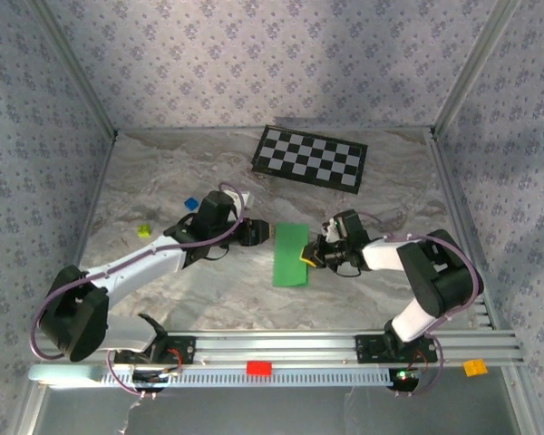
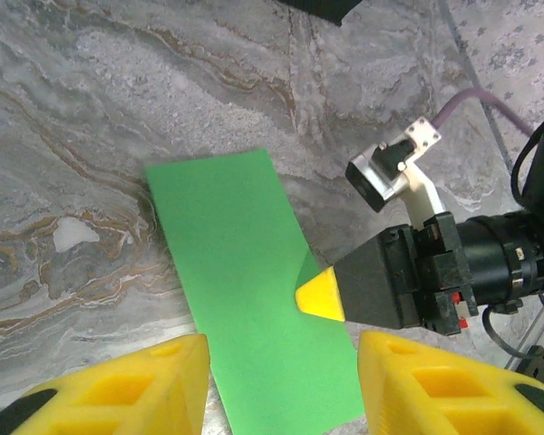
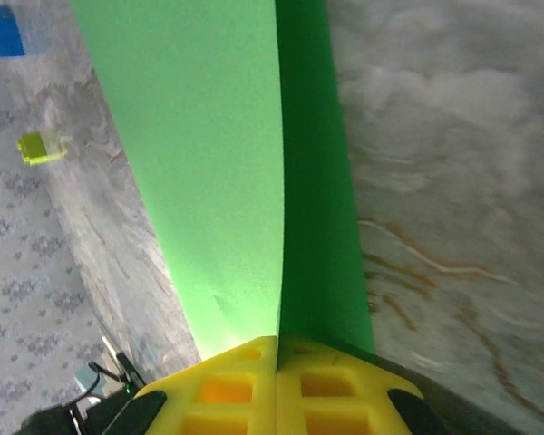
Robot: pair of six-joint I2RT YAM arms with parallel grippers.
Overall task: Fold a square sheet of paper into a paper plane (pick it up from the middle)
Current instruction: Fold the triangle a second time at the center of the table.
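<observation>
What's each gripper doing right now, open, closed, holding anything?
Left gripper: open, holding nothing.
Right gripper: shut on the edge of the green paper.

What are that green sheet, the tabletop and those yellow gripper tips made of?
The green sheet looks like thin matte paper: it lies flat and seems doubled over along a crisp edge. The tabletop shows grey and brown marble veining, though it may be a printed covering rather than stone. The yellow fingertips are probably moulded plastic, smooth, with hollow ribbed pockets.
</observation>
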